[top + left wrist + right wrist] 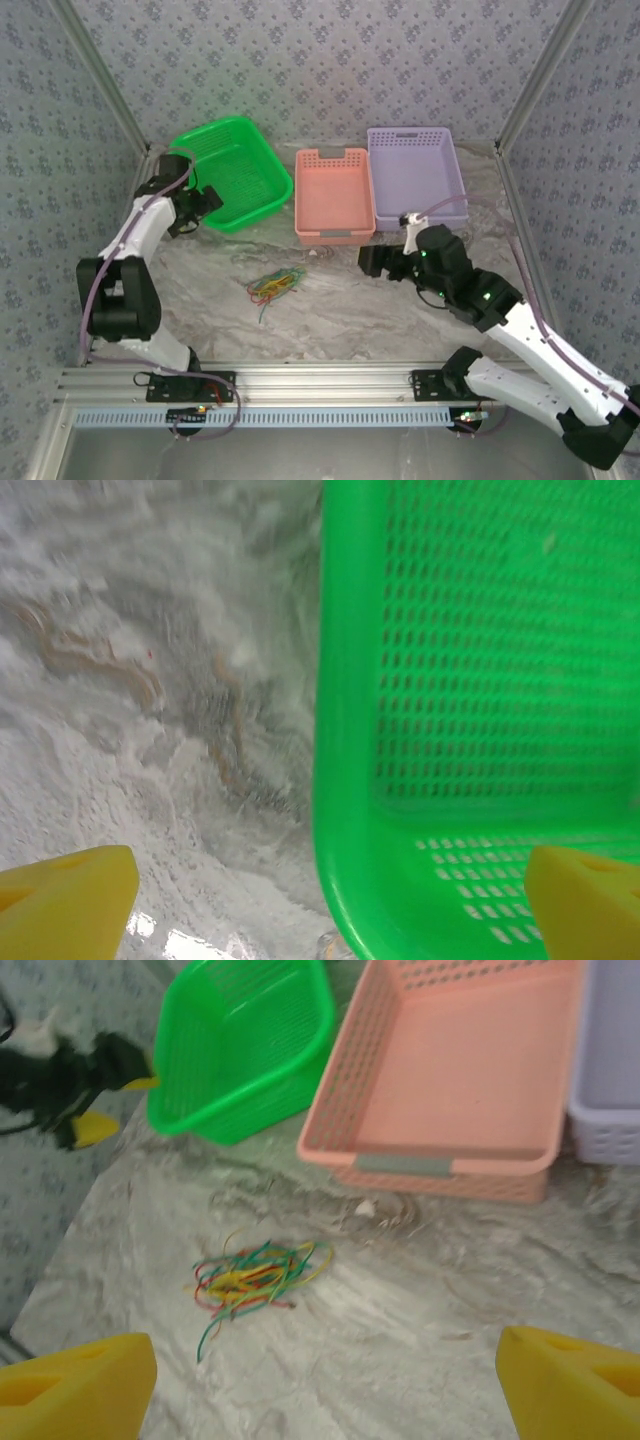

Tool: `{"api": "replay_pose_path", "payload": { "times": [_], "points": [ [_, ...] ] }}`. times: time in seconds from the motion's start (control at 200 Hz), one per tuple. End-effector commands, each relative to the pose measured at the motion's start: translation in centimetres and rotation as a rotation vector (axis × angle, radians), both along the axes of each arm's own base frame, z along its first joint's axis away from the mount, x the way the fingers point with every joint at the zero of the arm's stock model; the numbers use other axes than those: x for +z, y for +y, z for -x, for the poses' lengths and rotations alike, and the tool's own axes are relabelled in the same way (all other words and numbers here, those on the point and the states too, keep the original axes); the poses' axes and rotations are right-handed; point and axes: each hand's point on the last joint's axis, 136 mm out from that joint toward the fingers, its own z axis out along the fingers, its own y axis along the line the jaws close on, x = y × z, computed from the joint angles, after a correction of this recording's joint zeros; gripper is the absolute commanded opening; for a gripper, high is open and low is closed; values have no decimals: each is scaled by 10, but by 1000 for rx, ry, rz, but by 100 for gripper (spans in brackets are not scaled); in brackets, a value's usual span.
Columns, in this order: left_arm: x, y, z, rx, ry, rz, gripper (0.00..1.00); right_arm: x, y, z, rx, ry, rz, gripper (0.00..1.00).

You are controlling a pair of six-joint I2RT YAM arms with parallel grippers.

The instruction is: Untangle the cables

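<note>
The cables (275, 284) lie in one tangled bunch of red, yellow, orange and green strands on the marble table, in front of the baskets. The right wrist view has the same cables (255, 1280) left of centre, well ahead of my right gripper (325, 1385). Its yellow fingertips (75, 1385) stand far apart, open and empty. From above, the right gripper (368, 262) hovers right of the bunch. My left gripper (205, 203) is open at the green basket's near-left edge, far from the cables, its fingertips (70, 905) straddling the basket rim (345, 730).
Three baskets line the back: a green basket (235, 170) tilted at left, a pink basket (334, 195) in the middle and a purple basket (415, 178) at right. A small white scrap (365, 1206) lies before the pink basket. Patterned walls close in both sides.
</note>
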Motion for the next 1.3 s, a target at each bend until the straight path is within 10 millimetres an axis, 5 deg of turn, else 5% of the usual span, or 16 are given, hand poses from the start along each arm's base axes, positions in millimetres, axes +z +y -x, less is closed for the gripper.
{"api": "replay_pose_path", "payload": {
  "times": [0.0,0.135,0.34,0.525,0.73,1.029,1.294],
  "points": [
    [9,-5,-20,-52,-13,18,95,-12,5,6,-16,24,40,90],
    [-21,-5,-28,-67,43,4,78,-20,17,11,13,40,58,89],
    [-28,1,-23,-75,47,-44,17,-26,16,11,-7,50,63,88],
    [-17,20,1,-51,101,-181,0,-27,17,11,-8,51,66,87],
    [3,39,30,-90,155,-360,0,-30,16,14,6,54,81,86],
    [-6,4,57,-367,216,-264,0,-42,23,17,35,93,103,86],
    [-2,27,59,-410,288,-405,0,-40,35,21,72,91,98,86]
  ]
}}
